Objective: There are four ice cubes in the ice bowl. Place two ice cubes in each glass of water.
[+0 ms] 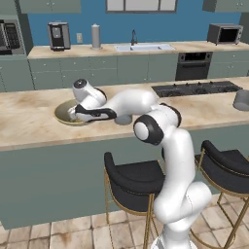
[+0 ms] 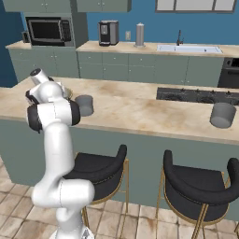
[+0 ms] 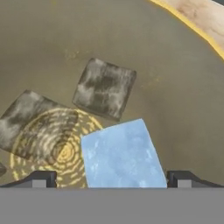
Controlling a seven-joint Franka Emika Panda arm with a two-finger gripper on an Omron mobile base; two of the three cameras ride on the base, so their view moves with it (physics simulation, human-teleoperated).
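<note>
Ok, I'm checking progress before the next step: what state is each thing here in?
fingers: open, spread either side of a blue ice cube, not closed on it.
blue ice cube: lying in the bowl, between the fingers.
two greyish cubes: lying loose in the bowl.
bowl: upright on the counter, holding the cubes.
near glass: upright on the counter beside the bowl.
far glass: upright, well away along the counter.

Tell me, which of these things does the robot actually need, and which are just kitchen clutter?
Needed: ice bowl, pale blue ice cube between the open gripper fingertips, two grey glasses.

Clutter: coffee machine, tall canister, microwave, toaster oven, stools.
</note>
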